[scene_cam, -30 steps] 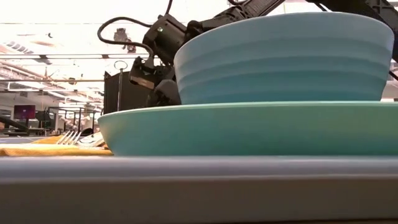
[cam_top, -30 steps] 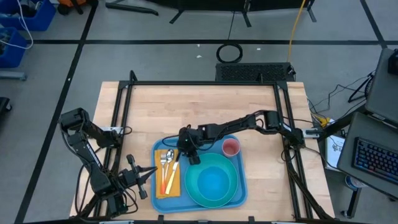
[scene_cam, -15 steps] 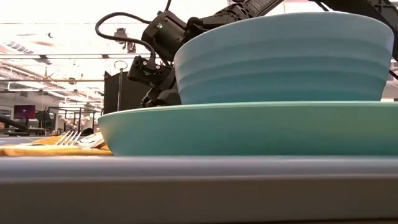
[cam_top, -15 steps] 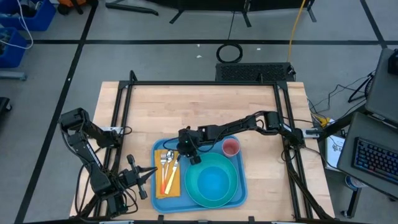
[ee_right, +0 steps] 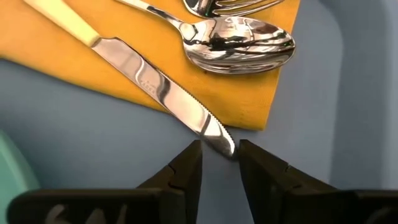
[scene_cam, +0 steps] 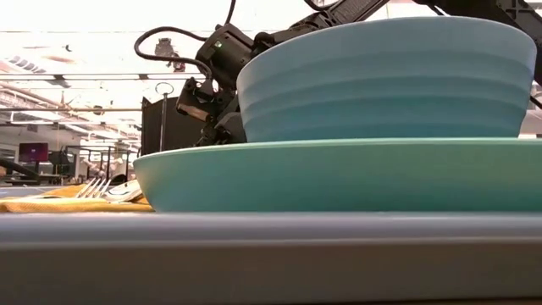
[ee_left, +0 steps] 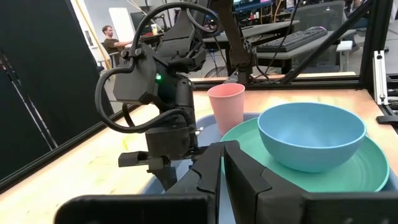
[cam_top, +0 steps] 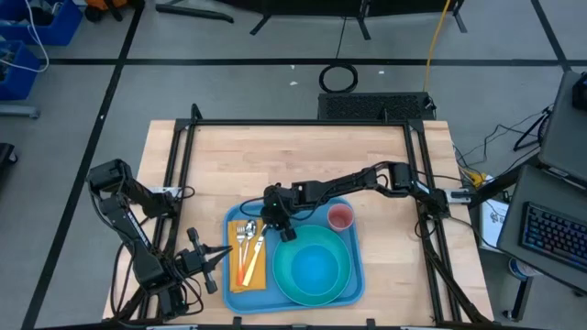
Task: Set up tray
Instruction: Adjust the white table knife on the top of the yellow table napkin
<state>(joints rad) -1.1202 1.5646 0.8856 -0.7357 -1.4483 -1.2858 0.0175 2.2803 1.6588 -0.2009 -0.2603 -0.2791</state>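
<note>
The right claw (ee_right: 219, 163) hovers slightly parted over the knife (ee_right: 149, 87) tip, gripping nothing, just off the yellow napkin (ee_right: 74, 56) beside a spoon (ee_right: 239, 42); no writing is legible. The tray (cam_top: 353, 240) sits at the counter's (cam_top: 293, 165) near edge. The left claw (cam_top: 217, 263), shut and empty, waits beside the tray.

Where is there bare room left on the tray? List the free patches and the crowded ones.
Little is free on the tray: a thin strip between the yellow napkin and the plate, and a small patch beside the pink cup. The right gripper hovers at the knife tip. The bare wooden table behind the tray is widest.
</note>
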